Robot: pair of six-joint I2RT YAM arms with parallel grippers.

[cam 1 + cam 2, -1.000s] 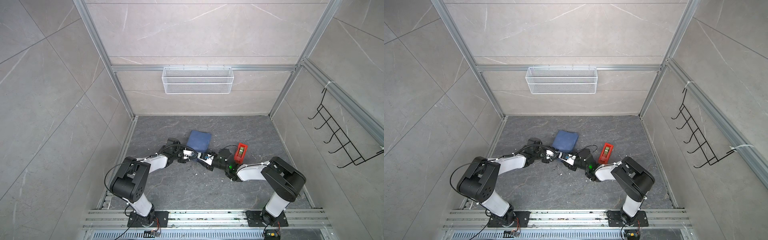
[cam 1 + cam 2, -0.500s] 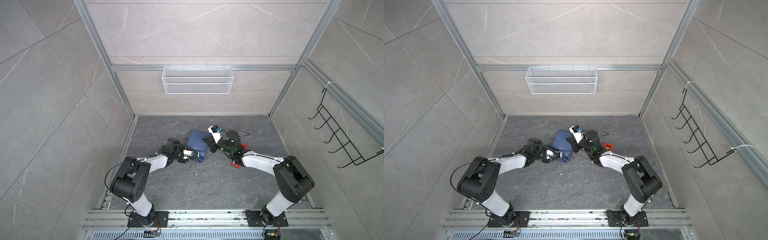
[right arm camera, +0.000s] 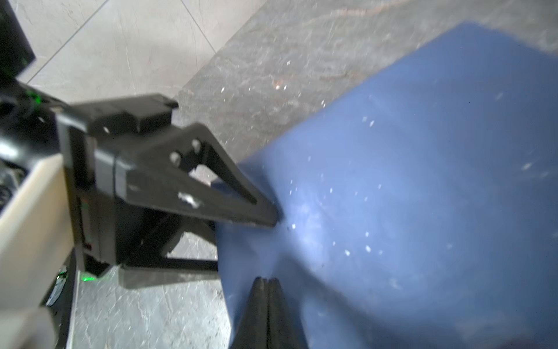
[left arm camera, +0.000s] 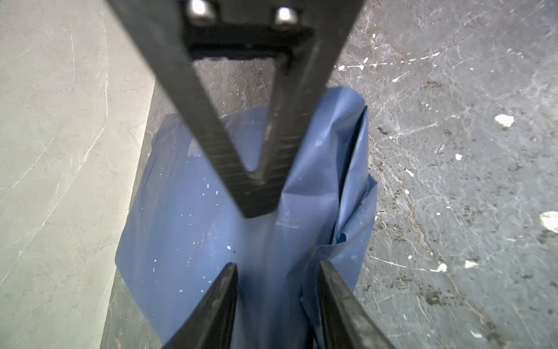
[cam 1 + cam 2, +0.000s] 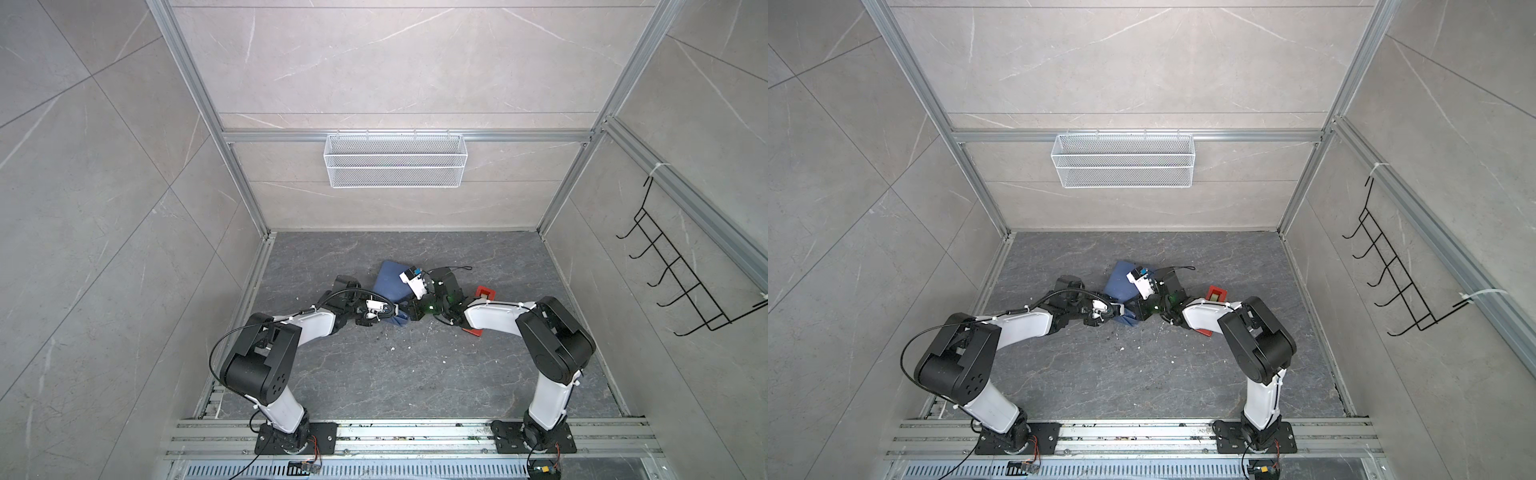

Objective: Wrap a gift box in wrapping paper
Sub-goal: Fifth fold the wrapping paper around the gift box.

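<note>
Blue wrapping paper [image 4: 193, 217] creased, folded over, white-speckled.

- In both top views I look steeply down from high up, far off, sharing the whole floor [image 5: 374, 374] in the lower frame.
- My wrist cameras sit close, both facing the wrapping paper [image 4: 187, 217].

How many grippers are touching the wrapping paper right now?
2. The left gripper has the wrapping paper bunched between its jaws at one edge. The right gripper, shut, has its tip down on the paper's top face close by. Neither is hidden.
</note>
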